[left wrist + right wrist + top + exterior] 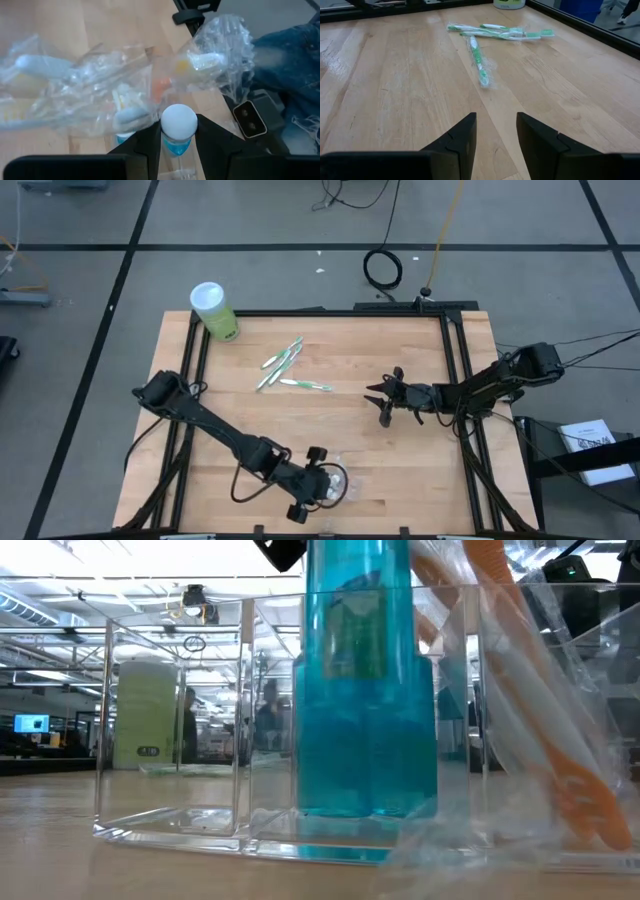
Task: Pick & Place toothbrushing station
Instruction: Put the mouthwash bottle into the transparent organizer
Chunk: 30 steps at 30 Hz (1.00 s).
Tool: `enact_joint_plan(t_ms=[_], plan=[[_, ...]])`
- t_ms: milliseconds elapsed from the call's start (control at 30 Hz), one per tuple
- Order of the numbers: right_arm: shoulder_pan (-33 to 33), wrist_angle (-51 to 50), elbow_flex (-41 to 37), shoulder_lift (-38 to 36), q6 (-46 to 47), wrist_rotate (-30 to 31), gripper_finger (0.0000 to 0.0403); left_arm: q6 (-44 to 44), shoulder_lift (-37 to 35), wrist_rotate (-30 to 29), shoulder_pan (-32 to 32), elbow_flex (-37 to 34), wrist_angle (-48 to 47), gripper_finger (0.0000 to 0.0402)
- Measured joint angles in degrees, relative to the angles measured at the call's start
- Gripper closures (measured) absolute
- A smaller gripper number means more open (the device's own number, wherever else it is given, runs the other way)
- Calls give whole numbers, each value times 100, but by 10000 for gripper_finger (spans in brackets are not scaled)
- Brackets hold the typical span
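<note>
No legible writing is showing | green canister (214,311) is standing at the table's (400,450) far left corner | left gripper (178,142) is clamping a blue white-capped tube (178,127) over the crinkly-wrapped items at the near edge | right gripper (495,135) is hovering narrowly parted, empty, mid-table | green-white toothbrushes (290,370) are lying wrapped beyond it

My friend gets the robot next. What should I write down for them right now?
Left end effector: near the table's front edge, shut on a small blue tube with a white cap, over a clear organizer.
Right end effector: open, empty, hovering at mid-right of the table, facing the green toothbrushes.
Done: crinkly-wrapped items stand in the organizer.
Left: set the tube down, then fetch the wrapped toothbrushes, still at the back by the green canister.
</note>
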Motion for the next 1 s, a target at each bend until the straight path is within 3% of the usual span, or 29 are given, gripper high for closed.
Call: enact_joint_plan(t_ms=[633, 1000], plan=[[0, -2, 0, 0, 0, 0, 273, -136, -12, 81, 166, -722, 842, 295], [0, -17, 0, 0, -2, 0, 273, -196, -22, 86, 180, -797, 923, 288]])
